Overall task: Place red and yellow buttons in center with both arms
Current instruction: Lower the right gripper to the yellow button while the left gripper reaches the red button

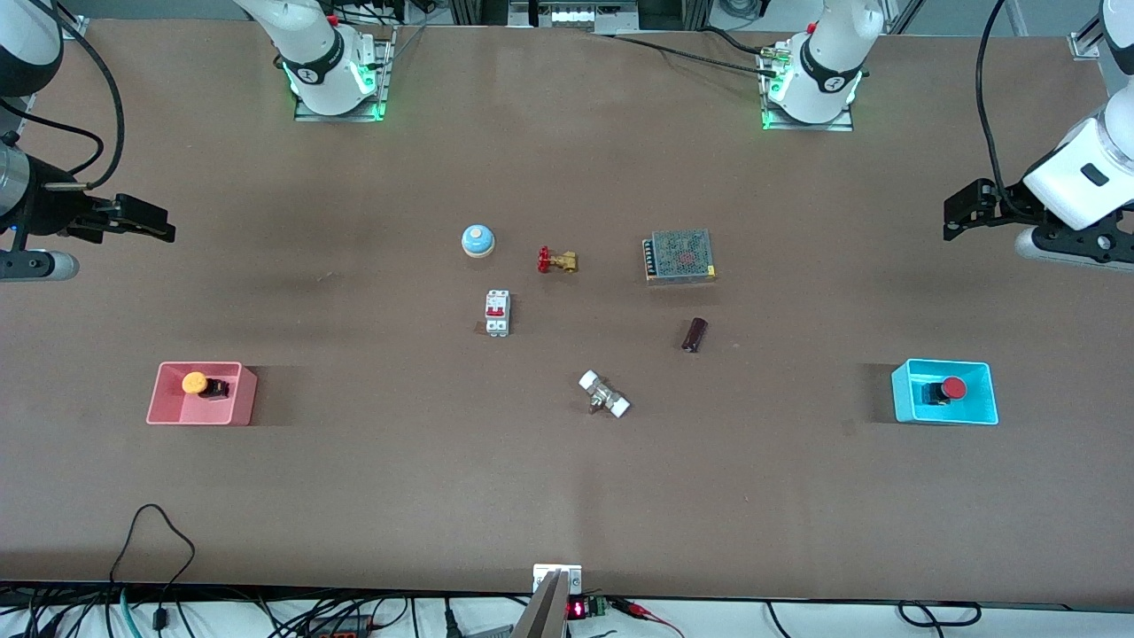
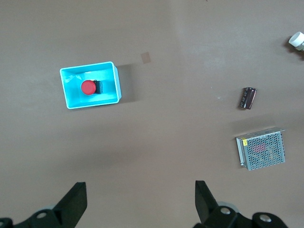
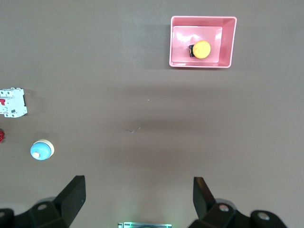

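Red button (image 1: 953,387) well apart from left hand (image 1: 961,211)

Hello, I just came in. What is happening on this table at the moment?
Nothing is being handled yet. The red button lies in a blue bin at the left arm's end, the yellow button in a pink bin at the right arm's end. The left tool and the right tool hover open above bare table at their own ends. The middle holds a bell, valve and other parts.
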